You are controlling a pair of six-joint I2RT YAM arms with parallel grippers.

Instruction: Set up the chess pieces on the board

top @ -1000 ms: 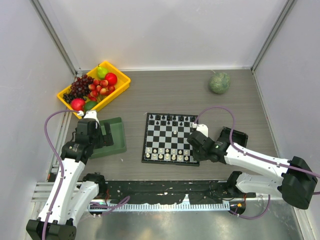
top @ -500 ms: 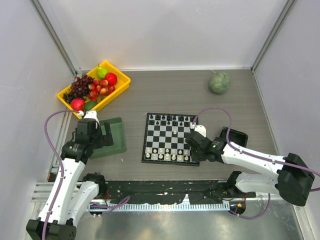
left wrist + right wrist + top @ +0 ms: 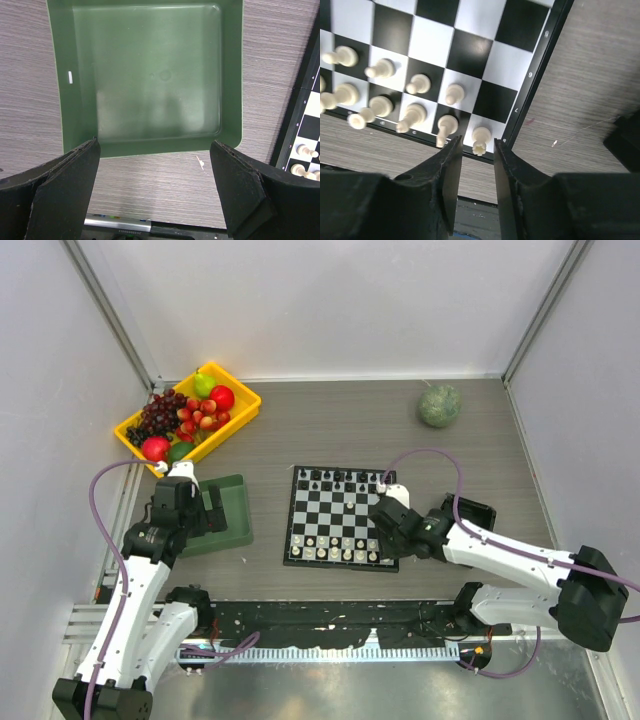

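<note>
Chessboard (image 3: 336,516) of small, flat, square form, checkered black and white with a thin dark border, is located near the middle of the near edge of the grey wood-grain bench (image 3: 330,430). Tiny black chess pieces (image 3: 340,478) are lined up along the far edge of the chessboard. Tiny cream-white chess pieces (image 3: 335,550) are stood in the two rows along its near edge.

The right gripper (image 3: 380,540) is positioned over the near right corner of the chessboard. In the right wrist view its black fingers (image 3: 451,165) are set a narrow gap apart. A cream-white rook (image 3: 480,136), standing on the corner square, is seen in that gap. A sliver of clearance is visible on each side of the rook.

A dark green square plastic tray (image 3: 240,502) is placed to the left of the chessboard, toward the near left corner of the bench, and is separated from the board by a strip of bench surface. The left gripper (image 3: 215,512) is held above this tray with its jaws spread wide. In the left wrist view the near rim of the tray is seen between the two black fingertips (image 3: 75,170).

A yellow rectangular plastic bin (image 3: 246,400) is set at the far left corner of the bench. Purple grapes (image 3: 160,412), a red apple (image 3: 222,397) and a green pear (image 3: 203,383) are contained in it. A round mottled green object (image 3: 439,405) is placed near the far right corner. A small black box (image 3: 478,510), partly hidden by the right arm, is located just to the right of the chessboard.
</note>
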